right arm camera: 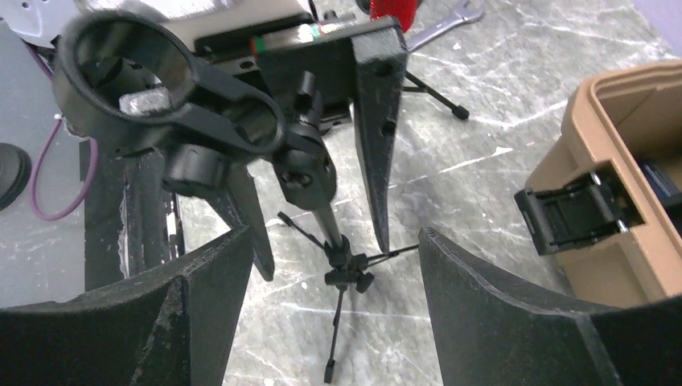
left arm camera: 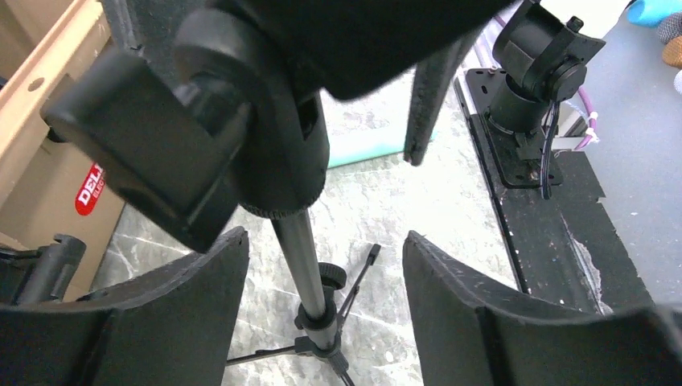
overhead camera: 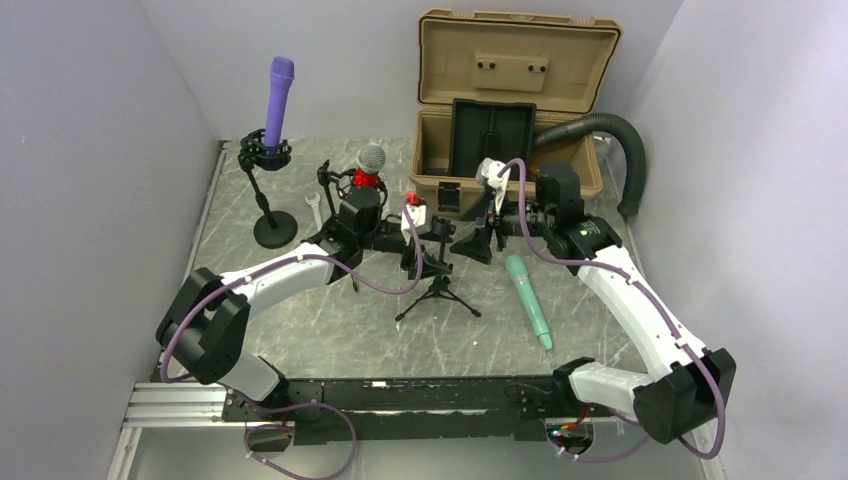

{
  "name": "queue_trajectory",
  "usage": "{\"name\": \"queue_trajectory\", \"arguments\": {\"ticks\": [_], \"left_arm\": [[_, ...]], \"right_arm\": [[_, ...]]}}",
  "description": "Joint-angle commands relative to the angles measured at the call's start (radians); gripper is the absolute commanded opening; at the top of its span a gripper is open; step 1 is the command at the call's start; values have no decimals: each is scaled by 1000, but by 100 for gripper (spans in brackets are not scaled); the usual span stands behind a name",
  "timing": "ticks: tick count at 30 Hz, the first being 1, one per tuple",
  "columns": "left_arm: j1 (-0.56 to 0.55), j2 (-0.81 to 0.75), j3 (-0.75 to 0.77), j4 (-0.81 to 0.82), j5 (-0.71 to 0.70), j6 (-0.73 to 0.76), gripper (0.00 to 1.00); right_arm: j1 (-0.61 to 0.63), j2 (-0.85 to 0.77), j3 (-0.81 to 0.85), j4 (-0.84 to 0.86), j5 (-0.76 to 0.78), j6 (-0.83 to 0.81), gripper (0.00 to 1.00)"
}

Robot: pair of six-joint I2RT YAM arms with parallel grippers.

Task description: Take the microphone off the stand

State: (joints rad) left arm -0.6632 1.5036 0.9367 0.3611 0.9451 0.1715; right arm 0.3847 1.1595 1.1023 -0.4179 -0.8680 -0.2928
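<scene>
On the grey marbled table (overhead camera: pixel 300 330), a small black tripod stand (overhead camera: pixel 437 290) rises between the two arms, near the middle. Its ring-shaped clip (right arm camera: pixel 233 96) at the top is empty. The teal microphone (overhead camera: pixel 528 298) lies flat on the table just right of the stand, apart from it and from both grippers.

The left gripper (left arm camera: pixel 324 236) reaches in from the left at the stand's head. Its jaws are apart, with the stand's pole and swivel joint in the gap between them; neither finger clearly presses on the stand. The right gripper (right arm camera: pixel 336 233) faces the stand from the other side. Its jaws are spread wide and hold nothing.

Behind the stand, an open tan case (overhead camera: pixel 520 70) sits at the back of the table, with a black hose (overhead camera: pixel 625 150) curving beside it. Further left, a silver-headed microphone (overhead camera: pixel 371 158) and a purple microphone (overhead camera: pixel 278 100) each sit in their own stands, and a wrench (overhead camera: pixel 312 208) lies between them.
</scene>
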Motion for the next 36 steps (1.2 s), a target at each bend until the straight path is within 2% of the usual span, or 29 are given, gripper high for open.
{"name": "queue_trajectory", "arguments": {"ticks": [1,4,7,11,20,25,32,36], "left_arm": [[-2,-29,26,-24,14,36,80],[-1,-40,20,-37,2,58,93],[2,-54,15,-60,-8,76,99],[16,-70,1,-63,-19,82,99],[44,-84,-34,-68,-41,99,99],[49,-77,-48,-56,-46,96,99],[51,-69,-68,-1,-41,67,96],[50,-51,-56,17,-73,32,93]], "right_arm": [[39,10,6,96,-28,-21,77],[46,24,-2,123,-14,-15,76],[56,32,-16,166,-16,-7,75],[70,50,-20,203,-19,5,72],[95,82,-48,271,-45,35,59],[99,76,-58,295,-45,55,43],[98,33,-24,286,-9,76,1],[97,27,38,240,15,104,0]]}}
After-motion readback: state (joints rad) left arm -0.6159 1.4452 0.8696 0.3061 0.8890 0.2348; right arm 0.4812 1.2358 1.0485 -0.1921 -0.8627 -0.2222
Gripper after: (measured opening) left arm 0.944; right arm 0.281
